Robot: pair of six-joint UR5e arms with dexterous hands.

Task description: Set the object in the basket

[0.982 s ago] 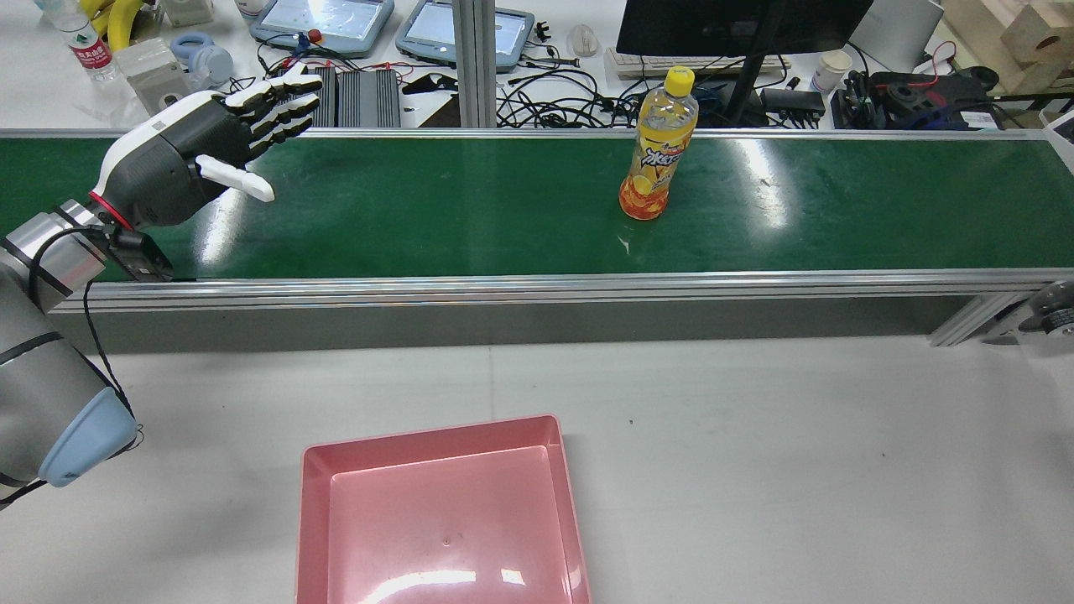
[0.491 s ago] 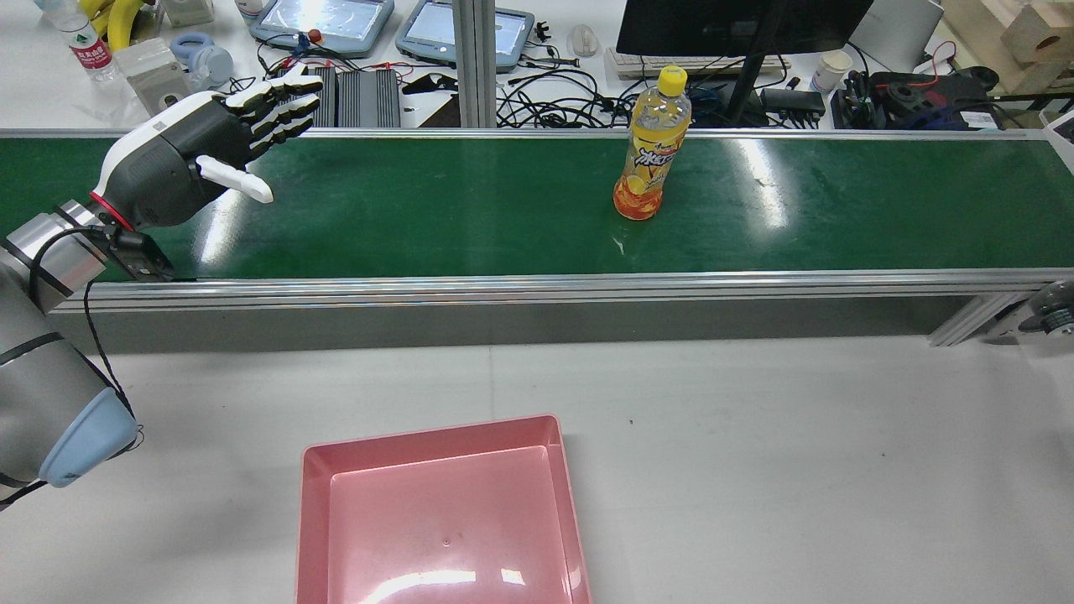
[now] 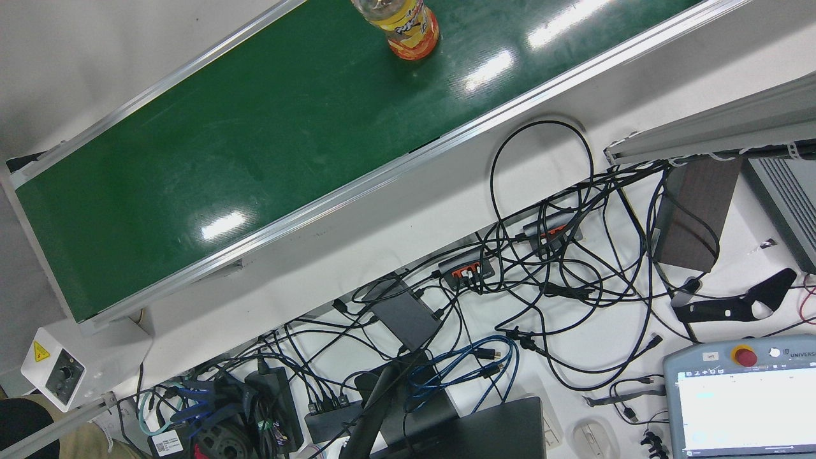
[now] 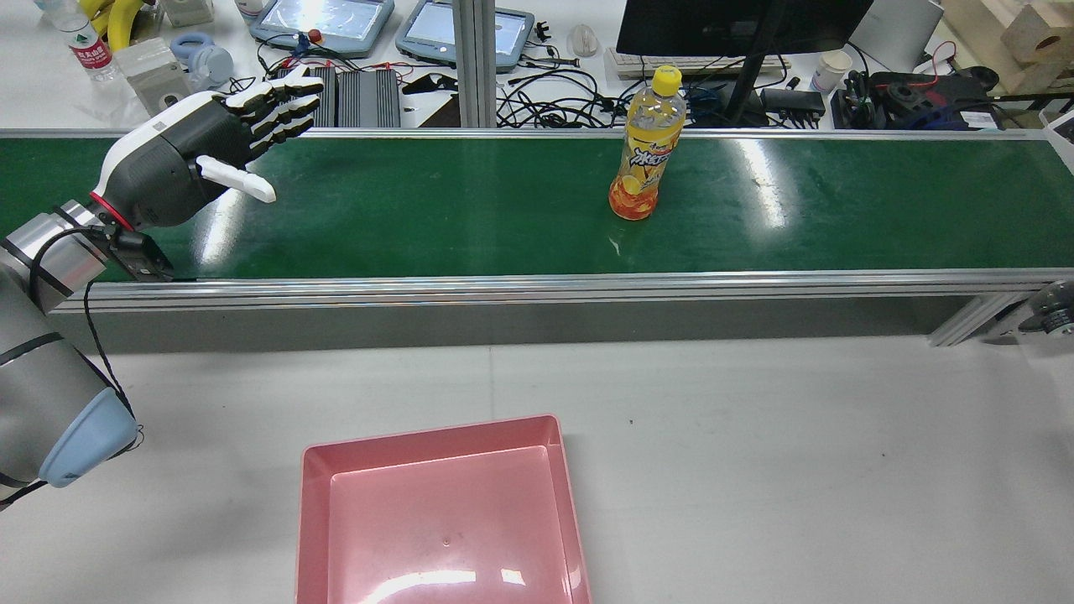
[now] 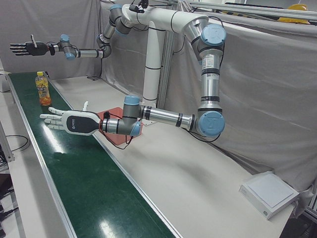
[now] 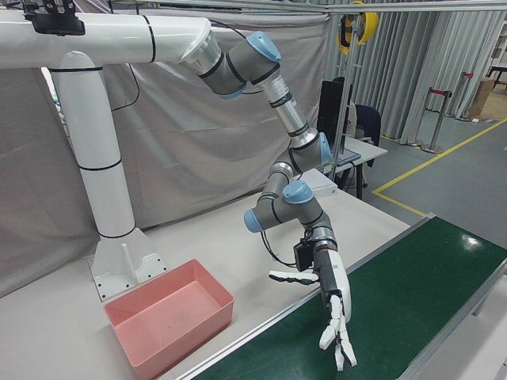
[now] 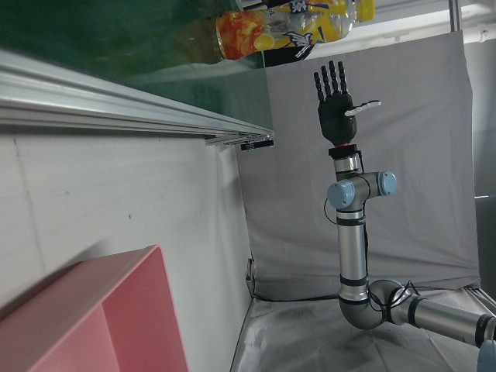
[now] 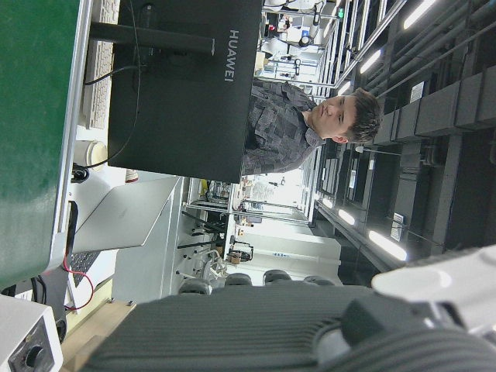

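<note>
An orange drink bottle (image 4: 644, 147) with a yellow cap stands upright on the green conveyor belt (image 4: 419, 210). It also shows in the front view (image 3: 408, 25), the left-front view (image 5: 43, 89) and the left hand view (image 7: 287, 27). My left hand (image 4: 189, 155) is open, fingers stretched out, held over the belt's left end well apart from the bottle. It shows too in the left-front view (image 5: 69, 121) and the right-front view (image 6: 333, 305). My right hand (image 5: 27, 48) is open and empty, raised high beyond the bottle; it also shows in the left hand view (image 7: 337, 105). The pink basket (image 4: 436, 436) sits empty on the white table.
The belt has raised aluminium rails (image 4: 537, 285) along both sides. Behind it a desk carries a monitor (image 4: 738, 25), teach pendants (image 4: 323, 21), cables and a water bottle (image 4: 84, 42). The white pedestal (image 6: 107, 198) stands behind the basket (image 6: 182, 332).
The bottle has moved a little to the left along the belt in the rear view. My left hand has stayed in place, still open.
</note>
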